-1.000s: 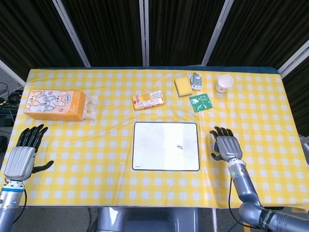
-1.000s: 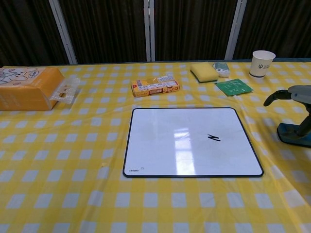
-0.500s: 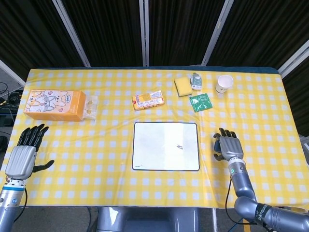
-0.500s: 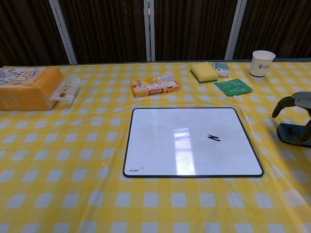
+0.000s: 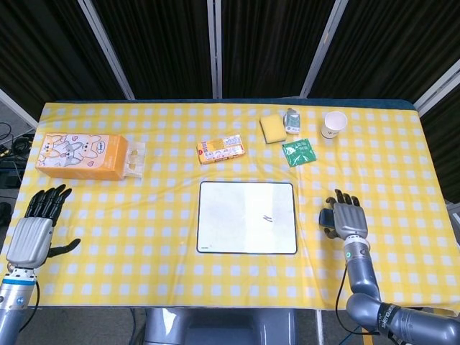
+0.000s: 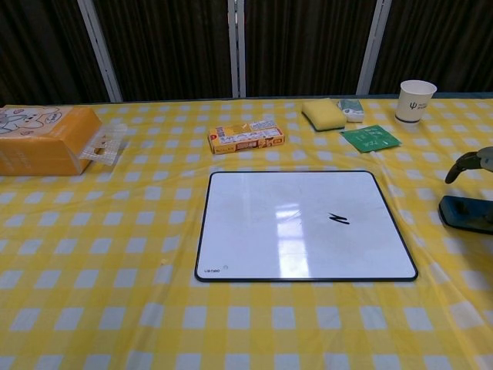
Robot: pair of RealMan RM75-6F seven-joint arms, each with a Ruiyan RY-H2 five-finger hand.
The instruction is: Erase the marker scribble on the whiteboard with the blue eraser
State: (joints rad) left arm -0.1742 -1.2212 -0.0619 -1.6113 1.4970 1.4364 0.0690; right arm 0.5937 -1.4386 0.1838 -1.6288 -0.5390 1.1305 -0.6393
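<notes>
The right hand [image 5: 348, 218] has come down right beside the eraser [image 6: 466, 213], which lies on the cloth right of the whiteboard [image 6: 304, 225]. Its fingers are spread and hold nothing, as are the left hand's [image 5: 32, 233]. The step in hand is still the pickup: the right hand must grasp the eraser, then rub the scribble [image 6: 338, 219].

A table [image 5: 402, 154] under a yellow checked cloth carries a whiteboard [image 5: 246, 217] at its middle, with a dark eraser [image 6: 466, 213] lying to the board's right. Along the far side lie a snack box [image 5: 221, 149], sponge [image 5: 272, 129], green packet [image 5: 299, 152] and paper cup [image 5: 334, 123]. An orange box [image 5: 80, 155] lies at the left.
</notes>
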